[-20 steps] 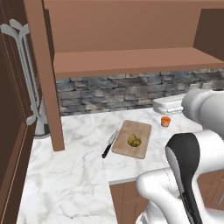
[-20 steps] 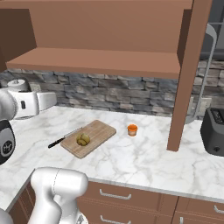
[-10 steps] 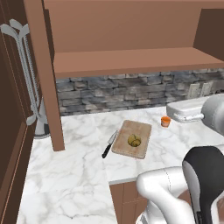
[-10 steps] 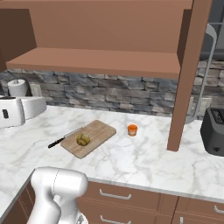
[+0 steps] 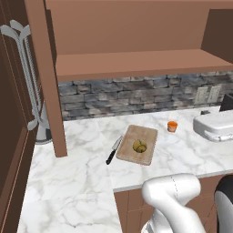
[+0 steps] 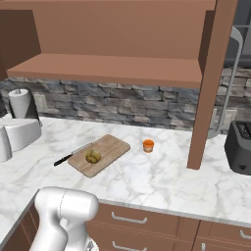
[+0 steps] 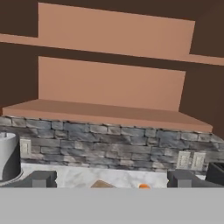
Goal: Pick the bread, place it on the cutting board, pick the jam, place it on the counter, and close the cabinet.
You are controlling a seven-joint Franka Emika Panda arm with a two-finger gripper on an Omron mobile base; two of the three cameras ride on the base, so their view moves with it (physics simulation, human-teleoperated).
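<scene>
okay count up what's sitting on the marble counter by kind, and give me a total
Bread, on the board: 1
Jam jar: 1
Cutting board: 1
Knife: 1
Toaster: 1
Paper towel roll: 1
Total: 6

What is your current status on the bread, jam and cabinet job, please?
Gripper open, holding nothing. Yellowish-brown knobbly bread on light wooden cutting board; small orange jam jar on white marble counter. Reddish-brown wall cabinet open, nothing blocking.

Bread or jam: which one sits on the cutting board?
The bread lies on the cutting board; the orange jam stands apart on the bare counter.
</scene>
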